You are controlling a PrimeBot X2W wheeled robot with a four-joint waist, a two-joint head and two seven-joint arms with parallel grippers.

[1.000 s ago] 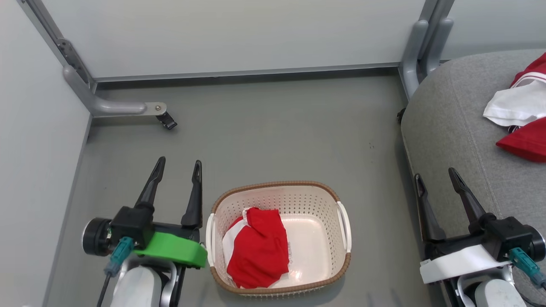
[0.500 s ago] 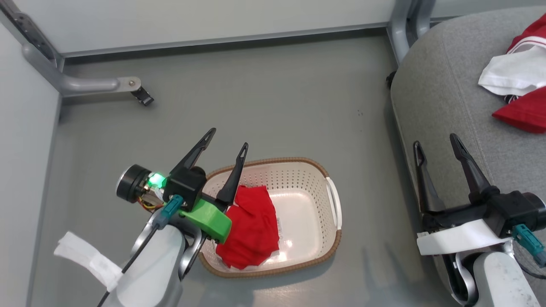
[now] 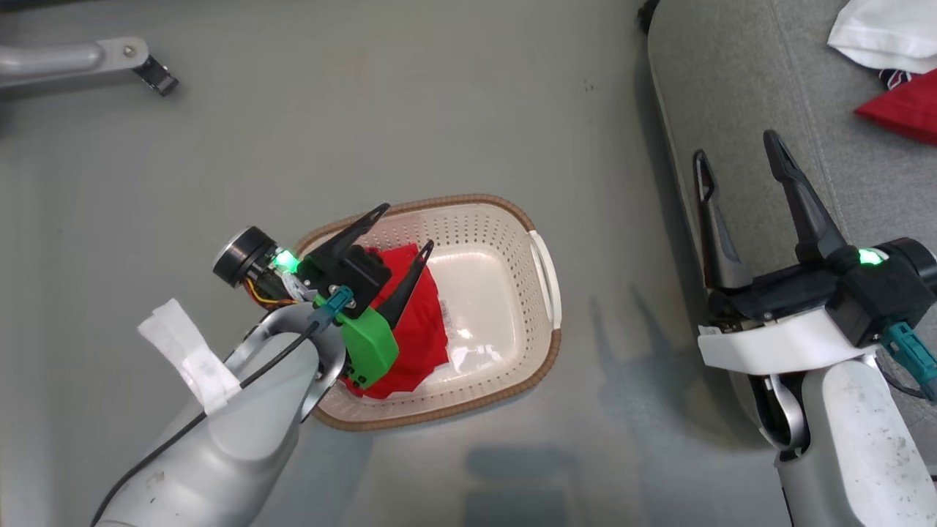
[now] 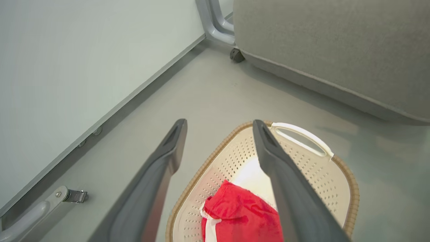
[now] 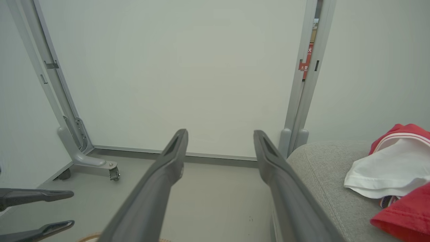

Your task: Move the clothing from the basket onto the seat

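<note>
Left gripper (image 3: 408, 225) open over the laundry basket (image 3: 468, 199)
You see the red garment (image 3: 424, 329) under it; right gripper (image 3: 736, 146) open too.

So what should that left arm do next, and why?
My guess: lower the left gripper straight down onto the red garment. It hangs open over the basket with nothing held, the cloth lies just beneath it, and that garment has yet to reach the seat.
</note>
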